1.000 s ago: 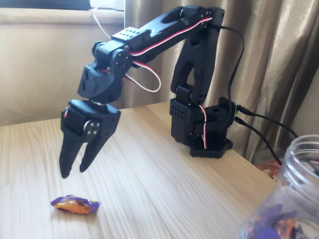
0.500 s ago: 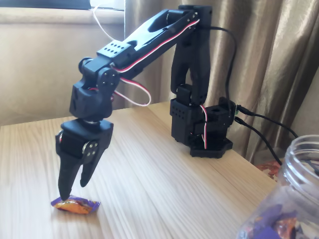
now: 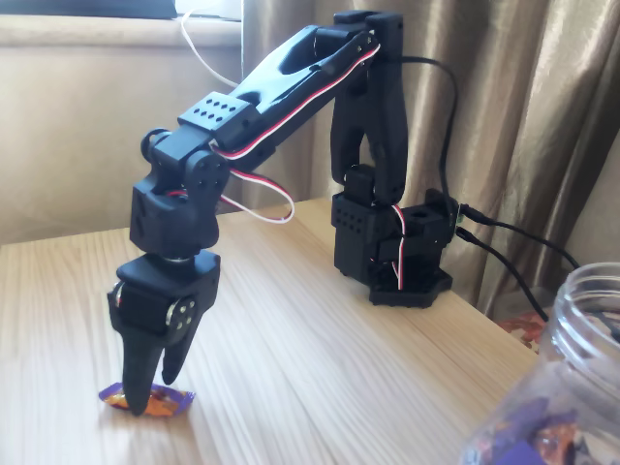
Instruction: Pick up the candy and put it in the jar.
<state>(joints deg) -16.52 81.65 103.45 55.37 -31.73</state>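
In the fixed view, the gripper (image 3: 155,392) was lowered onto the candy (image 3: 148,398) lying on the wooden table (image 3: 291,358), its fingers spread either side, not clenched. The jar (image 3: 557,387) was seen well apart at the lower right. A curtain (image 3: 523,116) hung behind the arm's base (image 3: 397,242).

Black matt plastic claw (image 3: 155,392), faintly ridged. Small sweet in glossy, crinkled purple-and-orange foil wrapper (image 3: 167,402). Pale wood-grain surface (image 3: 320,358), smooth, soft sheen. Large clear plastic jar (image 3: 572,378), ribbed neck, slightly hazy wall. Beige cloth curtain (image 3: 542,107), folded, slight lustre.
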